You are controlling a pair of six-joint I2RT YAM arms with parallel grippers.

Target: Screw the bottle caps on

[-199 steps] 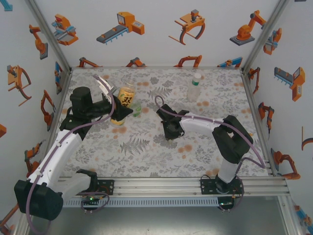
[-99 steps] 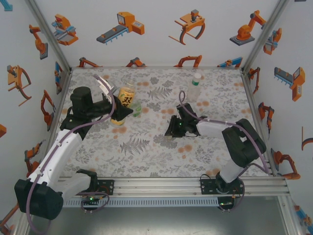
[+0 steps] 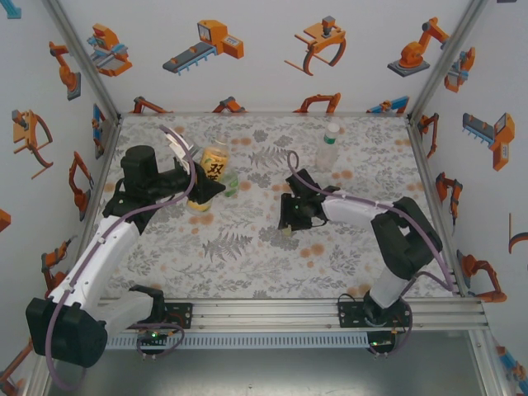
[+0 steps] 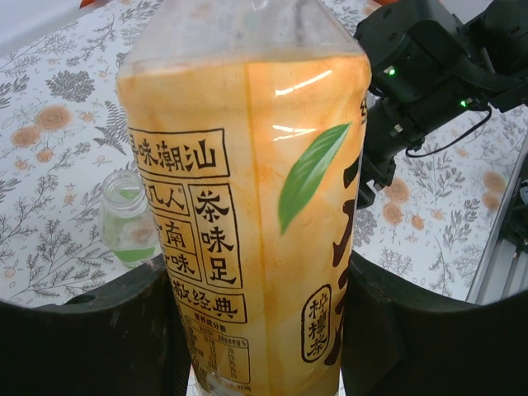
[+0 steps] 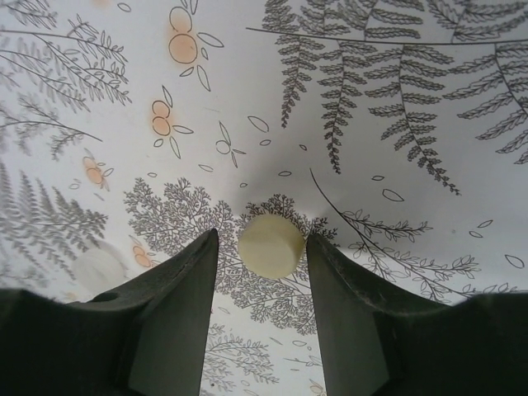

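A yellow bottle is held above the floral counter (image 3: 247, 264), upright left of centre in the overhead view. The left fingers (image 4: 82, 330) pinch it low on its sides, so hold it steady and vertical. A pale cap (image 5: 271, 246) lies on the counter mid-frame in the right wrist view, between the spread right fingers (image 5: 173, 313) and not gripped. Centre over it, close squarely on its rim and lift it level. Your left arm reaches up-frame, elbow bent. Your right arm stretches leftward, its wrist aimed down.
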